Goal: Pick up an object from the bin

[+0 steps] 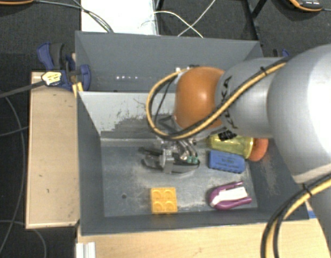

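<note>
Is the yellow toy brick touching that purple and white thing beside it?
Apart. The camera view shows bare bin floor between the yellow brick and the purple and white thing.

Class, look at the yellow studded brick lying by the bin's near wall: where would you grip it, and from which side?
Probably from straight above, taking the yellow brick by its left and right flat sides: it lies flat, studs up, with bare floor on either side.

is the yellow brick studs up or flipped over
Studs up: the yellow brick lies flat on the bin floor, its round studs facing the camera.
</note>
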